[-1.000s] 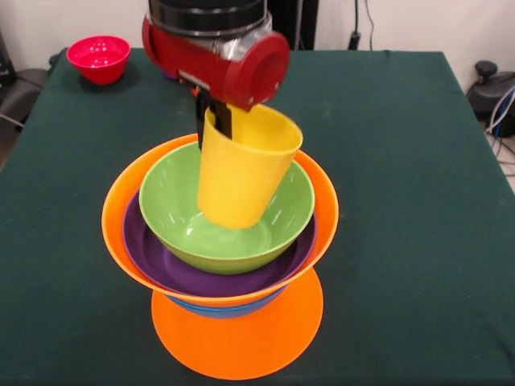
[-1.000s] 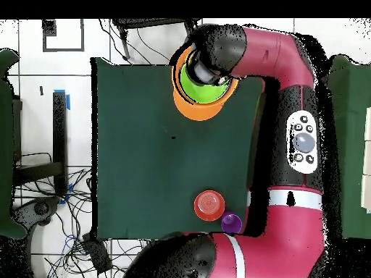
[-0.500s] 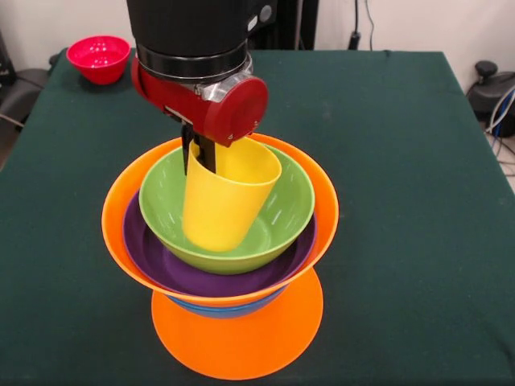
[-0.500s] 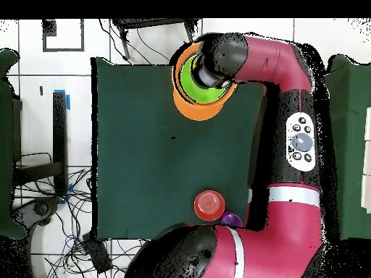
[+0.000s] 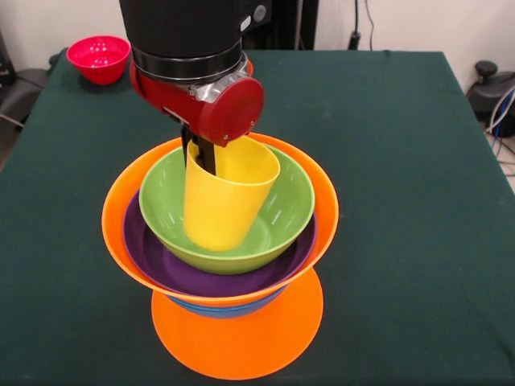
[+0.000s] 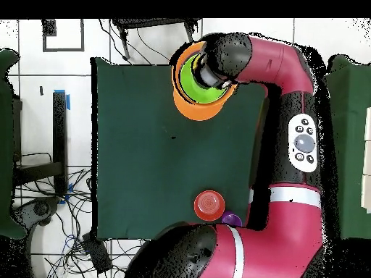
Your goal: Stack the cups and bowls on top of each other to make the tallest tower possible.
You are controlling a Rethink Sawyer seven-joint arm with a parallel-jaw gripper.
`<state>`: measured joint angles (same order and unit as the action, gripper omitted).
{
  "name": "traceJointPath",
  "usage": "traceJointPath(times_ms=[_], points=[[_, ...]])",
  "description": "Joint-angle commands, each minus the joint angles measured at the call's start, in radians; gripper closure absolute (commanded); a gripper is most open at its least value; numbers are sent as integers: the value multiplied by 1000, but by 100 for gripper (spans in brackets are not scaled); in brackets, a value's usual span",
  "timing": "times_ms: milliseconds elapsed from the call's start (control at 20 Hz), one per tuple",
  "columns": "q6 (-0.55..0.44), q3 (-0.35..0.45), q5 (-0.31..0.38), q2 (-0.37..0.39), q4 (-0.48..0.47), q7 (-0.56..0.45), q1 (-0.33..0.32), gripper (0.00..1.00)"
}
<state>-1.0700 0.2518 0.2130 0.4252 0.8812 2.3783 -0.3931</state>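
And here the opaque yellow plastic tumbler (image 5: 224,197) hangs tilted inside the medium green glossy bowl (image 5: 278,221), centre of the frame, its base down near the bowl's floor; whether it touches, I can't tell from here. The black gripper (image 5: 203,153) under the red wrist is clamped on the tumbler's rim, one finger inside the wall, one outside.

The tower (image 5: 221,265) looks well under way: a large orange bowl upside down (image 5: 241,342) on the green cloth table (image 5: 402,201), a sliver of blue bowl (image 5: 216,310) above it, then a large orange bowl (image 5: 322,209) upright, a wide shallow purple bowl (image 5: 161,265) nested in that, and the green one on top. What's left, I'd say: let this tumbler go, then bring in the pink-red small bowl (image 5: 98,58) sitting alone in the upper left of the front view. Looking down from above, that same bowl sits low in the frame, and a translucent purple tumbler (image 6: 232,218) beside it peeks out from under the arm.

Room to move? Plenty of bare cloth to the right and left of the stack. The tower itself stands close to the table's near edge in the front view, so I'd go gently there.
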Motion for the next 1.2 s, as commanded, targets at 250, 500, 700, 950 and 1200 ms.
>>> traceJointPath(times_ms=[250,500,700,950,1200], points=[[-22,-22,-32,6,49,82,41,100],[24,-35,-42,10,84,94,49,100],[45,-43,-55,10,109,96,51,100],[80,-53,-73,9,136,82,53,100],[90,-52,-89,8,152,57,47,100]])
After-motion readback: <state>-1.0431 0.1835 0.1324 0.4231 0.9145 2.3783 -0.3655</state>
